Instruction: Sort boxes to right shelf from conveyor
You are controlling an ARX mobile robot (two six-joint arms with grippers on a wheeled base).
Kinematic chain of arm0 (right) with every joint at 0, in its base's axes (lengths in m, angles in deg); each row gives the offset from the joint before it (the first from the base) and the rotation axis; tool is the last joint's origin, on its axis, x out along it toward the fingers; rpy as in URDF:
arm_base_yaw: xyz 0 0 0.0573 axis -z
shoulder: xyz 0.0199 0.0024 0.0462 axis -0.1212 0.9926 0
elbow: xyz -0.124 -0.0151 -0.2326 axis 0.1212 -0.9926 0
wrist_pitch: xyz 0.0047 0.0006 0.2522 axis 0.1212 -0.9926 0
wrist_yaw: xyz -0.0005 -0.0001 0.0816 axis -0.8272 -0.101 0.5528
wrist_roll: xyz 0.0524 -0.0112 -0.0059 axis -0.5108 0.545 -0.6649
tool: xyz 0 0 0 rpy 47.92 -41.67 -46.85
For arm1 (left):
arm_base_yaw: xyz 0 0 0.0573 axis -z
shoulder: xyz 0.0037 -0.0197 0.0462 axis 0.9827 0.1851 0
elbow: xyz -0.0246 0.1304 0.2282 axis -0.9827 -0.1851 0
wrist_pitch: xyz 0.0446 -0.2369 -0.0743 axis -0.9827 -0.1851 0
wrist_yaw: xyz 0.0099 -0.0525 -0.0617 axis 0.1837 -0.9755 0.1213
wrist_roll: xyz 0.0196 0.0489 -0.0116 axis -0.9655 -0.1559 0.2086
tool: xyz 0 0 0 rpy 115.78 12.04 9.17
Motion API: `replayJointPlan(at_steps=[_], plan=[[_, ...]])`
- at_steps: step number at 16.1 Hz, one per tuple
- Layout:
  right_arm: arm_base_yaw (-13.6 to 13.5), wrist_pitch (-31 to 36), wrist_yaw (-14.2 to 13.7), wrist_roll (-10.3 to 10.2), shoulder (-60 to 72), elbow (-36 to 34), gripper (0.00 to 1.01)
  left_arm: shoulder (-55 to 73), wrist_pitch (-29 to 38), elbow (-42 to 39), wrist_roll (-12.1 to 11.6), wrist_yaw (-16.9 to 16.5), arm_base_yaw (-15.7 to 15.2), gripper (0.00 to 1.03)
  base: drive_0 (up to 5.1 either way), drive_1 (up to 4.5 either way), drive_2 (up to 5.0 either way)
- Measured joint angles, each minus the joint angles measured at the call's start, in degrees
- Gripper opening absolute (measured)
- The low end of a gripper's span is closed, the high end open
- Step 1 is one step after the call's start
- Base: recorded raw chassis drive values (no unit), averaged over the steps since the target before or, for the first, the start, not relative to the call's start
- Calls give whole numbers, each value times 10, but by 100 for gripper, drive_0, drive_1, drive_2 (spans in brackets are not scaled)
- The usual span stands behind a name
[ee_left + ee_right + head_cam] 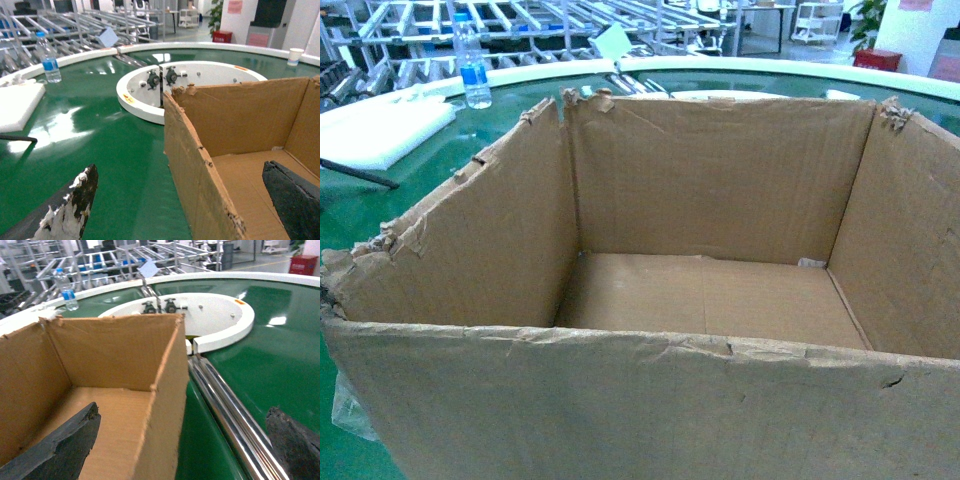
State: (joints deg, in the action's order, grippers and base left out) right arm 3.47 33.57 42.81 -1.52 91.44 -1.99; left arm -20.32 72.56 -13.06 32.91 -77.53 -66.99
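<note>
Head view: the box [700, 300] sits on the green conveyor [350, 215], open top up, filling most of the view. The left gripper [185, 200] straddles the box's left wall, jaws spread wide, one finger [75, 205] outside and one inside. The right gripper [180, 445] straddles the right wall the same way. A water bottle [472, 65] stands well behind, near the white rim.

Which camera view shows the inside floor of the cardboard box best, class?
The head view: it looks down into the cardboard box, showing the whole bare floor. Both wrist views catch only a part, cut off by walls and a dark finger.
</note>
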Motion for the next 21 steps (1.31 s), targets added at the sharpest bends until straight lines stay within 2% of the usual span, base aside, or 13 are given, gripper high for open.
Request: replayJointPlan(at_steps=[1, 3, 5, 10, 11, 12, 14, 16, 19, 21], plan=[[-3, 5, 11, -4, 43, 29, 98, 43, -7, 28, 3, 5, 7, 98, 0, 0, 0], [2, -13, 47, -18, 130, 90, 98, 112, -52, 83, 16, 38, 24, 98, 0, 0, 0], [2, -24, 48, -24, 172, 113, 98, 118, -71, 94, 28, 42, 25, 98, 0, 0, 0], [2, -32, 51, -27, 169, 114, 98, 120, -76, 96, 32, 48, 28, 98, 0, 0, 0], [1, -45, 56, -27, 180, 119, 98, 129, -84, 99, 41, 59, 33, 98, 0, 0, 0], [-8, -77, 71, -27, 203, 136, 98, 138, -101, 101, 64, 66, 43, 98, 0, 0, 0], [-15, -108, 102, -21, 225, 165, 98, 151, -84, 101, 97, 77, 61, 98, 0, 0, 0], [2, -115, 107, -3, 259, 178, 98, 207, -73, 106, 116, 101, 75, 98, 0, 0, 0], [24, -109, 109, 4, 311, 189, 98, 266, -83, 136, 130, 120, 90, 98, 0, 0, 0], [32, -92, 108, 13, 344, 197, 98, 278, -78, 156, 130, 127, 96, 98, 0, 0, 0]])
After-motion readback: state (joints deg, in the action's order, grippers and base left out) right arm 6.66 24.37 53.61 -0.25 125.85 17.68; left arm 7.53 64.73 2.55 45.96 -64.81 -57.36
